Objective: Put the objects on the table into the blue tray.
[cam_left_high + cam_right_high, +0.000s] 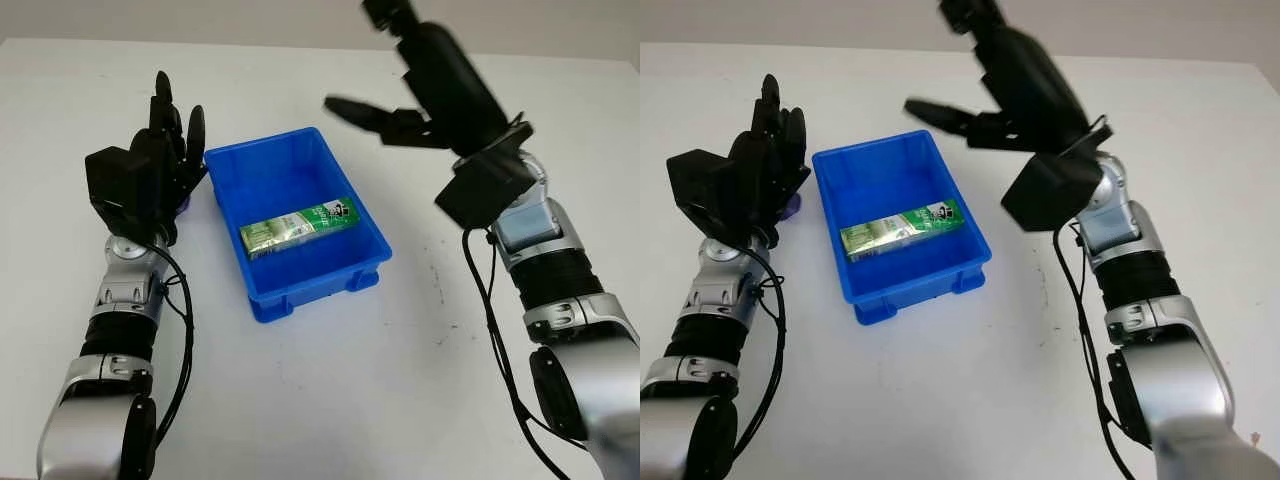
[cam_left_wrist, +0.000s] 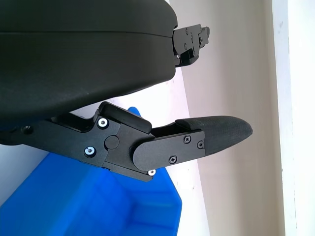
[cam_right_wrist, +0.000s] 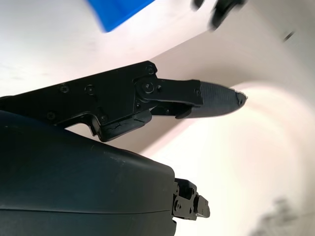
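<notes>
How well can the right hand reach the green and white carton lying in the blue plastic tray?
Probably well: the right hand is open above the tray's far right side, and the carton lies uncovered.

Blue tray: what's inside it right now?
The blue tray holds one green and white carton, lying flat across its floor. What sits under the carton is covered. A purple thing peeks out beside the left hand, outside the tray, mostly hidden.

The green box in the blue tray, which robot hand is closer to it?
Left, probably. The left hand is beside the blue tray, farther back and higher than the green box; the right hand is raised above the far side.
</notes>
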`<state>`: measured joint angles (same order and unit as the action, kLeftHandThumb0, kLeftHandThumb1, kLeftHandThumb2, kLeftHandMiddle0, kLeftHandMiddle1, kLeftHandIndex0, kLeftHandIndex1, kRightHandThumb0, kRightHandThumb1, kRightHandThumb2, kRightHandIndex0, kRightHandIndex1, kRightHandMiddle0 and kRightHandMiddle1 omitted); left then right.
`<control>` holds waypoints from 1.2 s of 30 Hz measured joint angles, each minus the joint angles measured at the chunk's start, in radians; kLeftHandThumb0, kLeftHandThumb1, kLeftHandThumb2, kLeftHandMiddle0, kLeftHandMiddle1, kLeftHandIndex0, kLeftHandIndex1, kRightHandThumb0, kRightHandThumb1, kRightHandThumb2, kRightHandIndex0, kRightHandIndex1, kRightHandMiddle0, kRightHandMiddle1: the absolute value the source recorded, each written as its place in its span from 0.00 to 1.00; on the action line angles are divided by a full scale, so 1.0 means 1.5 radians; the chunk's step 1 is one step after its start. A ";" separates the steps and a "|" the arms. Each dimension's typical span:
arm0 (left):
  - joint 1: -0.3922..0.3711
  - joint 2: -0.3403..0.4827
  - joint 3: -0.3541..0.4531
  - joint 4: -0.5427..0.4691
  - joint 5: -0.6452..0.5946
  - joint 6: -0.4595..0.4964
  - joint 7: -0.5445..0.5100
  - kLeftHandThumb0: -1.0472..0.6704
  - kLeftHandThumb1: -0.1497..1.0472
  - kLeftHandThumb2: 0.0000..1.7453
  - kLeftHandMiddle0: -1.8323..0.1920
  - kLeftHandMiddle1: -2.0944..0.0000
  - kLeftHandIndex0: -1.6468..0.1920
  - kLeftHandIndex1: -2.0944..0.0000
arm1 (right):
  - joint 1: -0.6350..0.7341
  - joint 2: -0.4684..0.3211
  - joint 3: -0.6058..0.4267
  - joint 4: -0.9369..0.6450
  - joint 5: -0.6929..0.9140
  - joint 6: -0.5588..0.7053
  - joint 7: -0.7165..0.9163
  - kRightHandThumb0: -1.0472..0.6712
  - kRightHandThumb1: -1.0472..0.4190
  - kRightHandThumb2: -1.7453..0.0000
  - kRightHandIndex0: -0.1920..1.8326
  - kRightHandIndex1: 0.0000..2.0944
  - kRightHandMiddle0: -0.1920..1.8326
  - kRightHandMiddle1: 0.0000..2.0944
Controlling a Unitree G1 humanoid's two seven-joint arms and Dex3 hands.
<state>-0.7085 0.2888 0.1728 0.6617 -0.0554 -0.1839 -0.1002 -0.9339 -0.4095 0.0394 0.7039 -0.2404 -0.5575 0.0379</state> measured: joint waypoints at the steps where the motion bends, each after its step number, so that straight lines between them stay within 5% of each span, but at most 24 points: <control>1: 0.000 0.000 0.000 0.000 0.000 0.000 -0.001 0.16 1.00 0.37 1.00 1.00 1.00 1.00 | 0.001 0.000 -0.010 0.012 0.010 0.023 0.001 0.18 0.00 0.64 0.01 0.01 0.02 0.01; 12: 0.000 0.016 0.001 -0.001 0.000 0.006 -0.009 0.16 1.00 0.36 1.00 1.00 1.00 1.00 | 0.064 0.009 -0.112 0.034 0.195 0.302 0.112 0.20 0.00 0.56 0.00 0.00 0.00 0.00; 25: 0.003 0.042 -0.012 -0.005 0.025 0.007 -0.024 0.16 1.00 0.36 1.00 1.00 1.00 1.00 | 0.116 0.022 -0.144 -0.043 0.239 0.389 0.110 0.21 0.00 0.52 0.00 0.00 0.00 0.00; 31: 0.015 0.181 -0.047 -0.081 0.098 -0.013 -0.138 0.13 1.00 0.26 1.00 0.99 1.00 1.00 | 0.125 0.029 -0.143 -0.081 0.240 0.407 0.104 0.23 0.00 0.53 0.00 0.00 0.00 0.00; 36: 0.001 0.315 -0.059 -0.127 0.122 0.030 -0.270 0.09 0.94 0.05 0.98 0.98 0.99 0.98 | 0.125 0.033 -0.146 -0.083 0.245 0.407 0.101 0.23 0.00 0.52 0.00 0.00 0.00 0.00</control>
<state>-0.7071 0.7607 0.0844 0.4716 0.1270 -0.1392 -0.5054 -0.7462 -0.3596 -0.1794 0.5789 0.1267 0.0531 0.1890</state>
